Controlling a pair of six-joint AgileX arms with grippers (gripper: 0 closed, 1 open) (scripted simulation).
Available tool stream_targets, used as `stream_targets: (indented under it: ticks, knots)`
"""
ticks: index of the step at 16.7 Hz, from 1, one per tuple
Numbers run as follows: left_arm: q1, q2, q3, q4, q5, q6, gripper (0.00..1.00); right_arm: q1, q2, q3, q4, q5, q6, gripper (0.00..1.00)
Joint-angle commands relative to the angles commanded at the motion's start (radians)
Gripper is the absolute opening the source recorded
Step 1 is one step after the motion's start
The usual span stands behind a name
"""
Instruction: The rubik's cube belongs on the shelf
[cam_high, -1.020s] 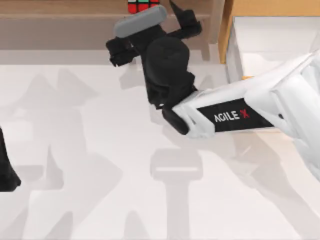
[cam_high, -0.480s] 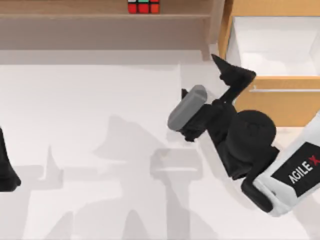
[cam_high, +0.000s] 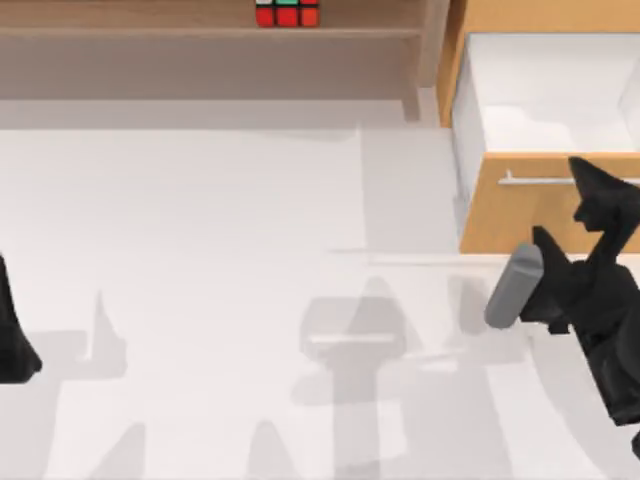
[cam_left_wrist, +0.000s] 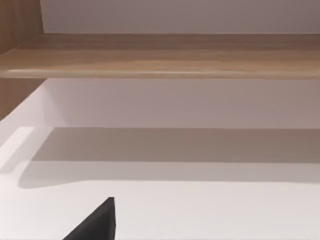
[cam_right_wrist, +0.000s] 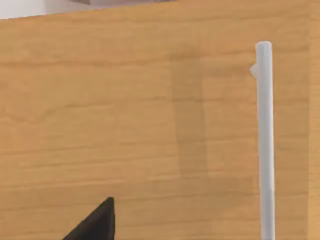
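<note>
Rubik's cube (cam_high: 287, 13) resting on the shelf (cam_high: 150, 32) at the table's far edge, well apart from the right gripper (cam_high: 600, 215) by the drawer cabinet (cam_high: 520, 215), far-left of it; finger state impossible to tell. Left gripper (cam_high: 12, 340) parked at the left edge.

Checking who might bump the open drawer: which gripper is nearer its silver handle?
Right. The right gripper hovers just in front of the silver handle at the table's right side; the left gripper sits parked at the far left edge.
</note>
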Motion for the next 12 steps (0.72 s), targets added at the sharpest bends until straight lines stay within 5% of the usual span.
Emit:
stream_targets:
  ticks: [4,12]
  knots:
    - [0.000,0.000,0.000,0.000,0.000,0.000,1.00,-0.111,-0.016,-0.059,0.053,0.010,-0.101,1.00]
    - [0.000,0.000,0.000,0.000,0.000,0.000,1.00,-0.126,-0.007,-0.032,0.037,0.003,-0.106,1.00]
